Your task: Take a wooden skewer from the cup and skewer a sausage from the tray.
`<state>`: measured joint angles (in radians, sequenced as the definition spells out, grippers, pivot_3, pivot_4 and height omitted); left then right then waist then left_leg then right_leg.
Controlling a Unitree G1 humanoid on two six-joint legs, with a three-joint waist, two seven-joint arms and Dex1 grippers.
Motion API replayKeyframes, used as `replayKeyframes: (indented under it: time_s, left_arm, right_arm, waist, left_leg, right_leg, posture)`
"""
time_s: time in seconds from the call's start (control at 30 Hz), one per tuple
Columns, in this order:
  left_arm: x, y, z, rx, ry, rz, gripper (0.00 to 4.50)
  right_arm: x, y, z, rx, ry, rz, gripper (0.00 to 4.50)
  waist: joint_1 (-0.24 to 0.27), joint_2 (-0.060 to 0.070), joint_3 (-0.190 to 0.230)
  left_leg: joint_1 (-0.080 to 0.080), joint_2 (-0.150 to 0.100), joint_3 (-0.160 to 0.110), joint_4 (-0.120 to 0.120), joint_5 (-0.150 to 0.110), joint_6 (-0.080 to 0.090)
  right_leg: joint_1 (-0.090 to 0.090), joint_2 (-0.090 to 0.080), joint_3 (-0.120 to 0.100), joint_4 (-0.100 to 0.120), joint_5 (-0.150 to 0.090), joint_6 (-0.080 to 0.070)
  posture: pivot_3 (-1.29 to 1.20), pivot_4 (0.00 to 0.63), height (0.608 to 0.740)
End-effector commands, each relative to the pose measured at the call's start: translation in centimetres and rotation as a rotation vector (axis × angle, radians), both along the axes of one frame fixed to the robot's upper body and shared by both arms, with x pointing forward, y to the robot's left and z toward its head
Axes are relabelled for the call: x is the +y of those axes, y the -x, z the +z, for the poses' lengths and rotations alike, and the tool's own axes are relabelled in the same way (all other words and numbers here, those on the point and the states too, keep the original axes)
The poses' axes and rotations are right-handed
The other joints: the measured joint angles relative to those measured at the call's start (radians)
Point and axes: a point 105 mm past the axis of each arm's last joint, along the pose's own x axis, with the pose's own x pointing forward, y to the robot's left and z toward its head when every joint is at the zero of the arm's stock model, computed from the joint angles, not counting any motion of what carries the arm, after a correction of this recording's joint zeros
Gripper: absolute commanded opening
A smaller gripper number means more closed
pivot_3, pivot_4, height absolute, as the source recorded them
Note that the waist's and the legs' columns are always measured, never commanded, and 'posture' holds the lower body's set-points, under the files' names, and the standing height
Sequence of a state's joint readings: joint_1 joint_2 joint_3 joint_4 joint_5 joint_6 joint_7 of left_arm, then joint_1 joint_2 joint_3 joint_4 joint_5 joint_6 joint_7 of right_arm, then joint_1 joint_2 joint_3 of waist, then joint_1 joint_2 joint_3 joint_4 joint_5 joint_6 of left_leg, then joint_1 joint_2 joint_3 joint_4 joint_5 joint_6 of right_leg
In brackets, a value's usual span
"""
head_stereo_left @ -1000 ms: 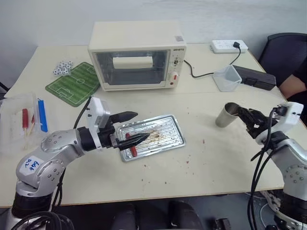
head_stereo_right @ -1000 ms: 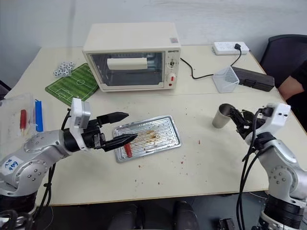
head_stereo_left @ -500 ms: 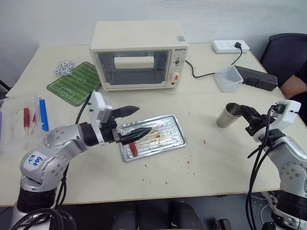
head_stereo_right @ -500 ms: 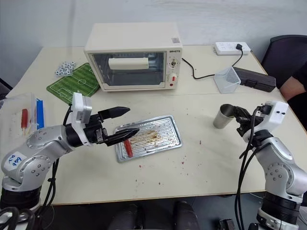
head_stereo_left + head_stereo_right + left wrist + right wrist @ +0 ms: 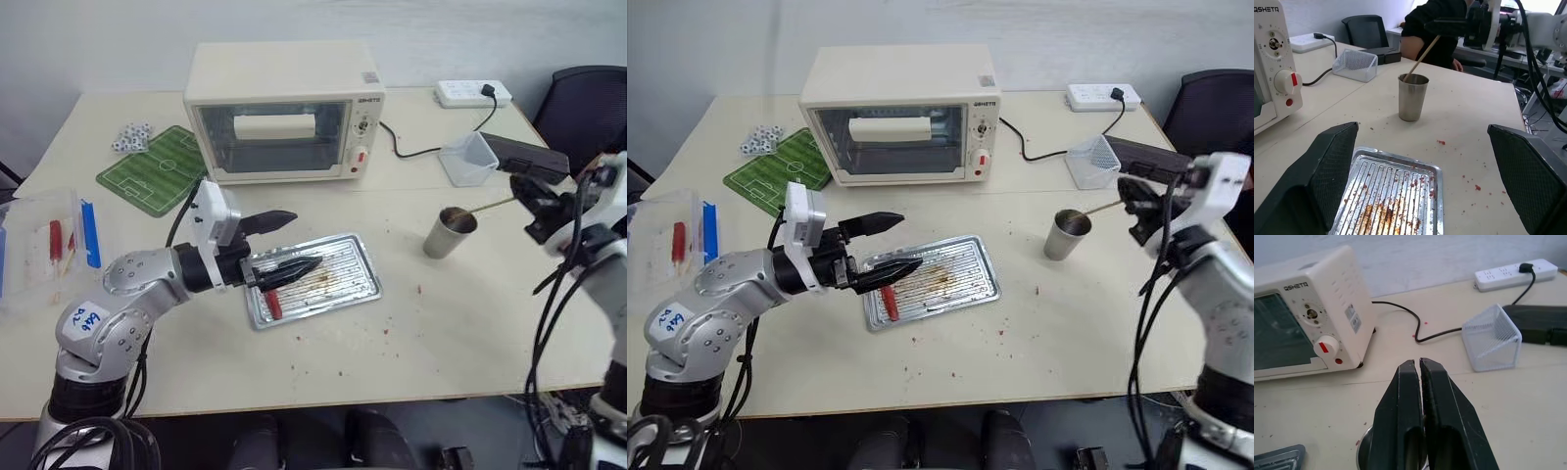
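The steel cup (image 5: 443, 232) stands upright on the table right of the tray (image 5: 338, 257). A wooden skewer (image 5: 485, 206) slants from the cup's mouth up to my right gripper (image 5: 519, 191), which is shut on its upper end, up and to the right of the cup. In the left wrist view the skewer (image 5: 1422, 56) runs from the cup (image 5: 1413, 97) up to those fingers. A red sausage (image 5: 272, 305) lies at the tray's near left end. My left gripper (image 5: 299, 243) hovers open over the tray's left part, empty, its fingertips well above the tray.
A cream toaster oven (image 5: 282, 110) stands behind the tray, a green football-pitch mat (image 5: 152, 168) to its left. A clear plastic box (image 5: 39, 245) sits at the far left. A mesh basket (image 5: 465, 160), a black case (image 5: 529, 157) and a power strip (image 5: 473, 93) lie at the back right; a seated person (image 5: 1435, 29) is beyond the table.
My right gripper closed on the skewer at the cup's mouth and rose, drawing it partly out. The cup stayed upright and shifted a little to the left. The left gripper moved a little to the right.
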<state>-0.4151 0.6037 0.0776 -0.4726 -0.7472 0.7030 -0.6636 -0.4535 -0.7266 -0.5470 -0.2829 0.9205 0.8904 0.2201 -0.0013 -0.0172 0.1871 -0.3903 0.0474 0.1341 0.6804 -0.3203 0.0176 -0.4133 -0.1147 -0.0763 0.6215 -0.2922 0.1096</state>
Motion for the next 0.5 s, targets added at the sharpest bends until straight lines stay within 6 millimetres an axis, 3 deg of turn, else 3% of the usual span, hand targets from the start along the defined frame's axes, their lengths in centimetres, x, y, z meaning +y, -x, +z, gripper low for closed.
replayKeyframes:
  time_s: [0.03,0.2,0.33,0.5]
  left_arm:
    - [-0.6,0.4,0.7,-0.049,0.006,-0.038,4.50]
    - [-1.1,0.3,0.8,-0.049,0.047,-0.061,4.50]
    - [-1.4,0.6,1.1,-0.079,0.040,-0.078,4.50]
    - [-1.6,0.8,2.1,-0.113,0.060,-0.072,4.50]
  right_arm:
    - [0.9,1.6,3.6,-0.041,0.058,0.092,0.03]
    - [4.6,2.7,6.9,0.037,-0.015,0.433,0.03]
    - [9.9,2.7,6.4,0.180,-0.136,0.762,0.03]
    - [13.0,2.6,5.0,0.286,-0.236,0.890,0.03]
  waist:
    - [0.000,0.000,0.000]
    - [-0.004,0.000,0.000]
    - [-0.007,0.000,0.000]
    - [0.003,0.000,0.000]
  left_leg:
    - [0.000,0.000,0.000,0.000,0.000,0.000]
    - [0.000,0.000,0.001,0.000,0.000,0.001]
    - [0.001,0.002,0.001,0.000,0.000,0.000]
    - [-0.002,0.001,0.001,0.001,0.000,0.001]
  right_leg:
    - [0.000,0.000,0.000,0.000,0.000,0.000]
    - [-0.001,0.000,0.001,-0.001,0.000,0.000]
    - [-0.001,0.000,0.001,-0.001,0.000,-0.001]
    - [-0.002,-0.001,0.000,0.002,0.000,0.000]
  posture:
    - [0.00,0.150,0.740]
    - [0.00,0.150,0.740]
    - [0.00,0.150,0.740]
    - [0.00,0.150,0.740]
